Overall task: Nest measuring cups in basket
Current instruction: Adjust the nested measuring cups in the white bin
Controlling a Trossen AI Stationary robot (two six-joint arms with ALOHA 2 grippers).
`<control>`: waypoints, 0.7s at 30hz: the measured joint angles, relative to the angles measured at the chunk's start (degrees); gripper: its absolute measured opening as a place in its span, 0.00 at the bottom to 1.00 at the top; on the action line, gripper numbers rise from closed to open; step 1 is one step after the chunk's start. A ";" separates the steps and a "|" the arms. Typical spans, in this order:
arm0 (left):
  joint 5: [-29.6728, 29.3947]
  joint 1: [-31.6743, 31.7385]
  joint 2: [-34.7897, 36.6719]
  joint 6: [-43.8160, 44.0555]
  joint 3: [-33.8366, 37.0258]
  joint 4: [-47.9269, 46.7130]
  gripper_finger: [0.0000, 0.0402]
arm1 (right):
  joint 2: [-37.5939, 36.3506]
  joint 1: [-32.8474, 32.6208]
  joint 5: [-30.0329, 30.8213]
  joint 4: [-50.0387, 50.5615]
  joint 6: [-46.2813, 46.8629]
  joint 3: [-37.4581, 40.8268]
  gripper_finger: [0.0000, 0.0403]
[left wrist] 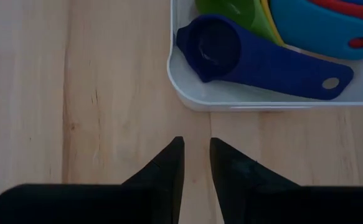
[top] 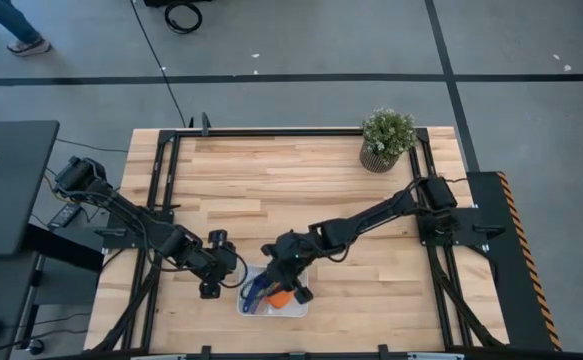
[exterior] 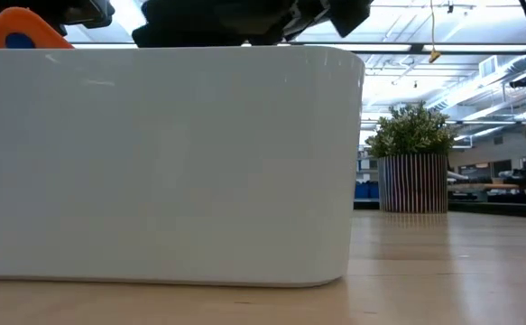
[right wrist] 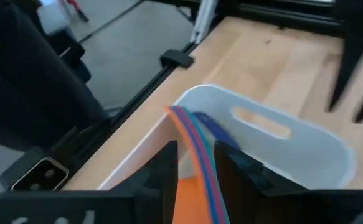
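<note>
Robotics lab, framed wooden table point(top: 271, 190), strip-lit open hall
</note>
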State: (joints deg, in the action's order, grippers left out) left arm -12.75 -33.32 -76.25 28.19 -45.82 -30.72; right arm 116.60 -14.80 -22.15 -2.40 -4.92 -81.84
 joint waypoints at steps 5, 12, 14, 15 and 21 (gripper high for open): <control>-0.02 0.00 0.00 -0.53 0.00 -0.20 0.21 | 0.02 -2.47 3.68 -0.31 -4.28 -0.14 0.28; -0.02 -0.01 0.02 -0.36 0.02 -1.79 0.21 | 0.35 -3.18 10.31 17.61 -8.44 -11.23 0.28; -0.02 -0.02 0.02 -0.35 0.02 -1.70 0.21 | 1.45 -2.78 10.80 24.32 -9.08 -15.76 0.28; -0.02 0.00 0.02 -0.27 0.02 -1.76 0.21 | 1.78 -2.50 10.74 27.88 -8.97 -17.11 0.28; 0.00 -0.15 0.12 2.62 0.07 -3.60 0.21 | 5.27 -1.62 7.68 32.07 -8.31 -24.49 0.28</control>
State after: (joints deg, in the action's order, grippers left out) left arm -12.75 -33.47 -76.13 30.81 -45.76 -34.32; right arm 121.86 -16.42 -14.48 29.68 -13.23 -106.33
